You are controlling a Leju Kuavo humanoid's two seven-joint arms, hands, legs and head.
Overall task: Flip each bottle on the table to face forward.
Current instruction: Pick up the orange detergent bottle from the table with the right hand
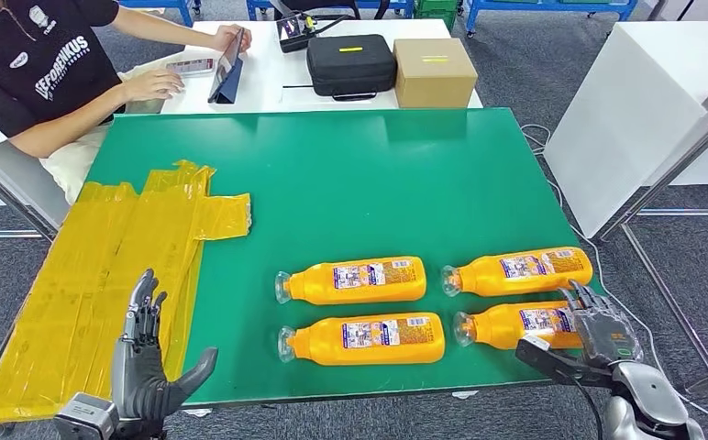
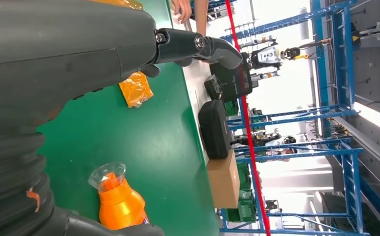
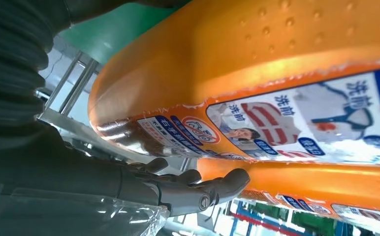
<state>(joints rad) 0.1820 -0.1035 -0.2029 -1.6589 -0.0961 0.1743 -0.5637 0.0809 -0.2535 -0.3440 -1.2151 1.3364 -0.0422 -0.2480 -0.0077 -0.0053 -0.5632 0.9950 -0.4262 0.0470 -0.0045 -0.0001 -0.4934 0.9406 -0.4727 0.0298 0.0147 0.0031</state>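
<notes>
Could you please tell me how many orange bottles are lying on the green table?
4: far-left bottle, far-right bottle, near-left bottle, and near-right bottle at the right hand.

- Four orange bottles lying flat on the green table, two rows of two, clear caps pointing left, labels up.
- Far left, far right, near left.
- Near right, base end under the right hand.

I see yellow plastic sheeting spread over the green tabletop at its left. Beyond, a black case sits beside a cardboard box, and a seated person handles a tablet.
</notes>
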